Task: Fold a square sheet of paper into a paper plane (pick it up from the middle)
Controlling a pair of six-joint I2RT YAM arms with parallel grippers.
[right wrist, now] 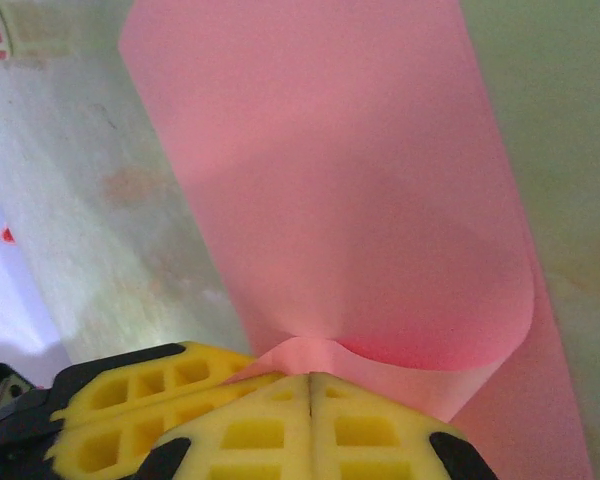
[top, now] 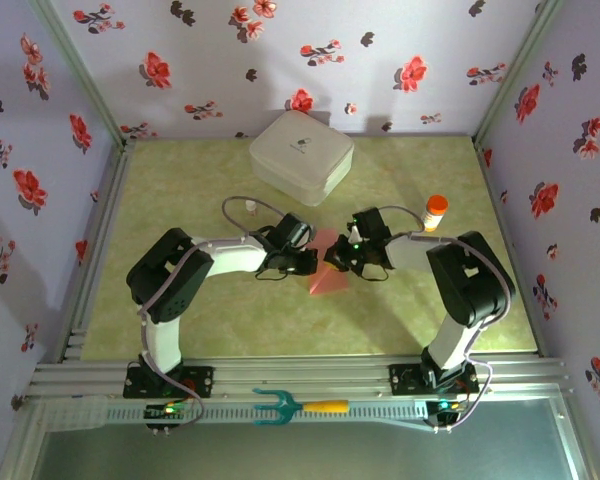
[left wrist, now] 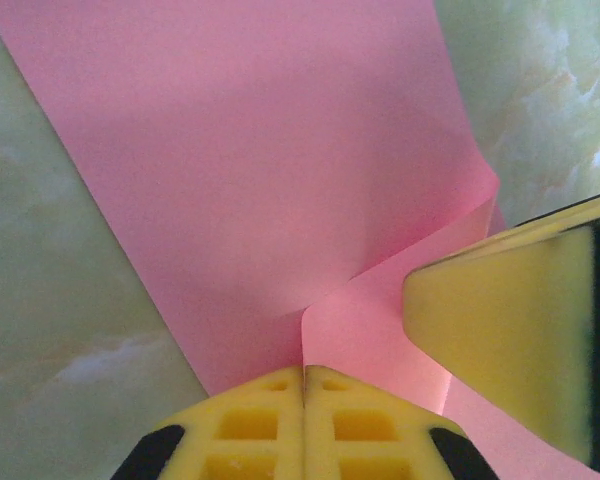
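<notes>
Green marbled table (top: 230,320) lies between flowery walls (top: 280,60). At the picture's middle, the yellow-padded left gripper (left wrist: 302,372) and right gripper (right wrist: 310,378) pinch shut on the thin pink-red square sheet of paper (top: 328,280). Pulling apart could tear it

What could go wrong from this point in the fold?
1. The left tool and right tool both pinch the square sheet of paper close together; pulling apart could tear or wrinkle it.
2. The sheet bends in a soft curl, not a crease, so the fold may land askew.
3. The tools sit almost against each other and might collide.
</notes>
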